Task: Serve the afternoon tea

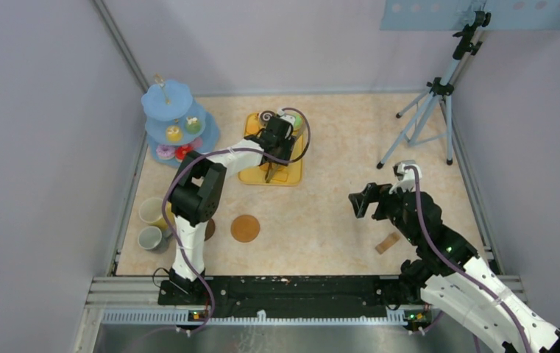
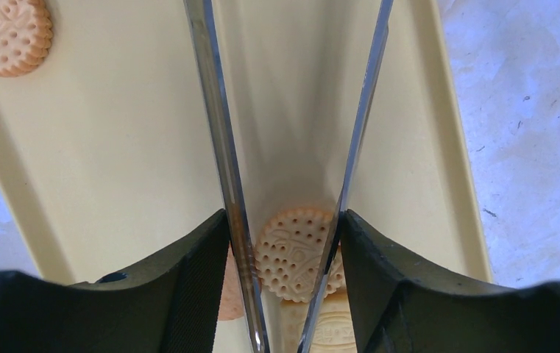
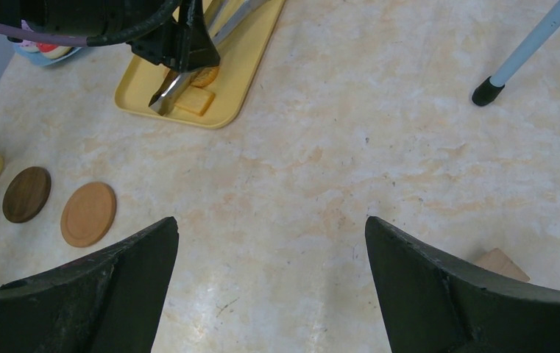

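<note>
**A:** Biggest first. Beige marbled table (image 1: 335, 191). Blue three-tier cake stand (image 1: 168, 110) in the far left corner, pale blue tripod (image 1: 427, 118) far right.

**B:** What's on the stand?

**A:** Small toy cakes, a yellow one (image 1: 174, 133) and a green one (image 1: 193, 126), sit on the middle tier. A pink doughnut (image 1: 165, 152) is on the bottom plate.

**B:** Next?

**A:** Flat yellow plastic tray (image 1: 295, 173) just right of the stand. The left arm reaches out over it.

**B:** And the left gripper (image 2: 284, 220)?

**A:** Closed partway. Its black fingers (image 2: 188, 287) press on the outsides of the long metal tongs (image 2: 221, 147), one finger per arm. The tong arms spread wider away from the fingers. I can't tell whether the tongs rest on the tray or are lifted.

**B:** Right gripper (image 3: 271, 220)?

**A:** Jaws spread wide with nothing between them. It hangs over bare table at the near right, well apart from the tray.

**B:** Mugs?

**A:** Near the left edge. The yellow mug (image 1: 151, 212) has the grey-white mug (image 1: 150, 237) just nearer than it.

**B:** Coasters?

**A:** The light brown round coaster (image 3: 88, 213) and the dark brown round coaster (image 3: 26, 193) lie side by side, not touching, between the mugs and the table's middle. From above, the left arm hides half of the dark one.

**B:** Smallest things?

**A:** A round orange biscuit (image 2: 291, 250) lies on the tray between the tong arms, right at the fingers. Another round biscuit (image 2: 8, 33) is at a tray corner. A square biscuit (image 3: 194, 101) lies beside the tongs' joined end. A small wooden block (image 1: 388, 243) sits on the table near the right arm.
</note>
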Robot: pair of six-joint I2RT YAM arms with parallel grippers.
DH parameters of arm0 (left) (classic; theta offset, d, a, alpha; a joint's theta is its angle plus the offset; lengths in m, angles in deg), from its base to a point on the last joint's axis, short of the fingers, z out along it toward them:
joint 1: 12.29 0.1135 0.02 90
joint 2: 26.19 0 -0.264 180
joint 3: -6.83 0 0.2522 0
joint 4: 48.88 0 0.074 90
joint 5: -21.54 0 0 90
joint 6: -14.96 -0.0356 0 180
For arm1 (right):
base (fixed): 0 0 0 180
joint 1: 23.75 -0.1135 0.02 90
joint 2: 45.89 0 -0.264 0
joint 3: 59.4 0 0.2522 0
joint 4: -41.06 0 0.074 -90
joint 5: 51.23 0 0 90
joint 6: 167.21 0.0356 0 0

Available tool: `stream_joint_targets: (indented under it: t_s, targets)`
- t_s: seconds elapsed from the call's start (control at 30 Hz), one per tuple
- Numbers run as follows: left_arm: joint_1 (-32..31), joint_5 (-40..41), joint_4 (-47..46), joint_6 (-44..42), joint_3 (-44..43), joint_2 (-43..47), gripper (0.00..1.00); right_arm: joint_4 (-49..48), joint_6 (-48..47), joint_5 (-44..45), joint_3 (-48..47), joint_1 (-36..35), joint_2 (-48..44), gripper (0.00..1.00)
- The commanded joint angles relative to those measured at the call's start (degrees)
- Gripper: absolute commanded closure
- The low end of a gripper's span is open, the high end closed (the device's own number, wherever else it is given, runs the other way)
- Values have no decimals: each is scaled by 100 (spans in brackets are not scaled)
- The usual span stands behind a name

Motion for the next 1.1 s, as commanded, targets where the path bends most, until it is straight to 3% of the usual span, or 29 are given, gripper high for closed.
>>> stream_joint_targets:
  t_s: [0.0,0.3,1.07]
  targets:
    - [15,129,89,25,-218,405,40,-185,-8,54,-204,35,-17,5]
    - [19,373,811,50,-579,582,48,-309,18,95,-37,37,-37,5]
    - [-14,512,1270,-283,-1821,-174,45,-384,-1,129,37,32,-29,5]
